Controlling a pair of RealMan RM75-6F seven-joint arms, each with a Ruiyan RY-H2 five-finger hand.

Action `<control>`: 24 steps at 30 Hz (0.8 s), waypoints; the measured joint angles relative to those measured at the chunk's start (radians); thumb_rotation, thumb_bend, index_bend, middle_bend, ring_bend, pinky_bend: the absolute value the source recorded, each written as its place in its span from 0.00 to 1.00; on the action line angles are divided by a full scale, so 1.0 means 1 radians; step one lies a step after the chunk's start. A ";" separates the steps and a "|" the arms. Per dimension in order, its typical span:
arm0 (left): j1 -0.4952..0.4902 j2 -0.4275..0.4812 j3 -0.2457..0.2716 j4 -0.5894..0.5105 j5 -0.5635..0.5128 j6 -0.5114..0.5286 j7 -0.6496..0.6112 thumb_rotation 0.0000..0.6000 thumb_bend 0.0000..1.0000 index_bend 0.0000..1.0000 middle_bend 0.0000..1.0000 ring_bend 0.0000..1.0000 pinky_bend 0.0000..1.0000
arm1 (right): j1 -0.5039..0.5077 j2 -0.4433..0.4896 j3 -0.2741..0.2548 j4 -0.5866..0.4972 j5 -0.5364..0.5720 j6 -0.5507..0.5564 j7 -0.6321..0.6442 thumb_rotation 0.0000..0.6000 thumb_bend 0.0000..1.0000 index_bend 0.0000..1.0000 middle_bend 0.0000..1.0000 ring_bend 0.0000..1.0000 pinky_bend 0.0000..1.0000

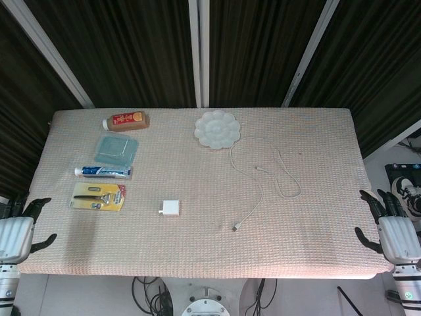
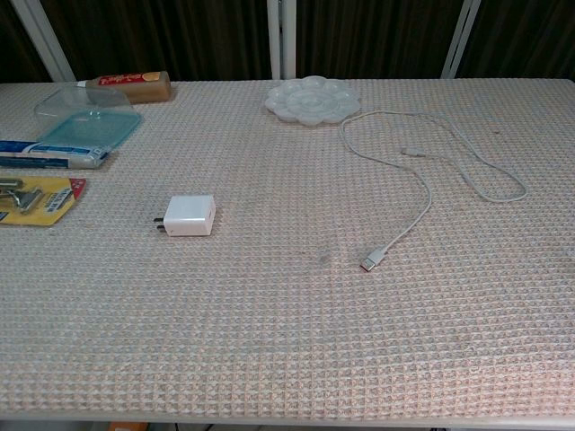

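Even bright light, sharp focus, faint shadows.

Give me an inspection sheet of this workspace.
Surface: table under a woven cloth.
Job's things: white charger block; white USB cable, apart from it.
Clutter: bottle, teal lid, toothpaste, razor pack, palette dish.
Robot hands: left robot hand and right robot hand at table edges, fingers apart, holding nothing.
Cables: dark leads under the near edge.
Surroundings: dark curtain behind.

Left hand (image 1: 20, 234): white boxy palm shell, black fingers. Right hand (image 1: 389, 230): same white shell, black fingers. Below each, a pale ribbed wrist section.
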 measured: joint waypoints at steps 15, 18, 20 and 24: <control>0.006 0.002 -0.019 -0.016 0.020 -0.011 0.010 1.00 0.15 0.20 0.22 0.01 0.00 | 0.102 -0.005 0.000 -0.020 -0.109 -0.107 0.009 1.00 0.23 0.10 0.23 0.00 0.00; 0.001 0.002 -0.022 -0.023 0.029 -0.018 0.018 1.00 0.14 0.20 0.22 0.01 0.00 | 0.177 -0.019 0.002 -0.035 -0.144 -0.211 -0.022 1.00 0.24 0.14 0.24 0.00 0.00; 0.000 0.001 -0.023 -0.026 0.032 -0.023 0.020 1.00 0.15 0.20 0.22 0.01 0.00 | 0.226 -0.035 0.005 -0.041 -0.157 -0.282 -0.047 1.00 0.25 0.19 0.25 0.00 0.00; 0.000 0.001 -0.024 -0.030 0.032 -0.032 0.023 1.00 0.14 0.20 0.22 0.01 0.00 | 0.351 -0.114 0.023 -0.036 -0.170 -0.446 -0.120 1.00 0.26 0.28 0.28 0.01 0.00</control>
